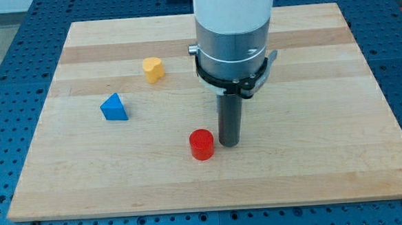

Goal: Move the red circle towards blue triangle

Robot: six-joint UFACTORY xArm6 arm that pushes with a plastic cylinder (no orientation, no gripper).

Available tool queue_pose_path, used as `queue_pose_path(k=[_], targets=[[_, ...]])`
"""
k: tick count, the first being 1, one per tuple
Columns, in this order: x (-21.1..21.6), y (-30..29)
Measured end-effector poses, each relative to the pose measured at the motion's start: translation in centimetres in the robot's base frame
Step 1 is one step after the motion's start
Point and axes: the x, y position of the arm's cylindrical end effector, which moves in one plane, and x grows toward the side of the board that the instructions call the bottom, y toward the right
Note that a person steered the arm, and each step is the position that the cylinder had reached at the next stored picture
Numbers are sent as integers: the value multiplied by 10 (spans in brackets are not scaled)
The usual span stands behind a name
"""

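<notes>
The red circle (203, 144) is a short red cylinder on the wooden board, a little below the board's middle. The blue triangle (114, 107) lies up and to the view's left of it, well apart. My tip (229, 143) is the lower end of the dark rod and rests on the board just to the view's right of the red circle, very close to it; I cannot tell if they touch.
A yellow heart-shaped block (153, 69) sits above and to the right of the blue triangle. The wooden board (327, 161) lies on a blue perforated table. The arm's white and silver body (235, 35) hangs over the board's top middle.
</notes>
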Motion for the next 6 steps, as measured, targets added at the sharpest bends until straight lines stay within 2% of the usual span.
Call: queue_pose_path(k=[3,5,6], targets=[[15,-39],[57,-42],[52,-59]])
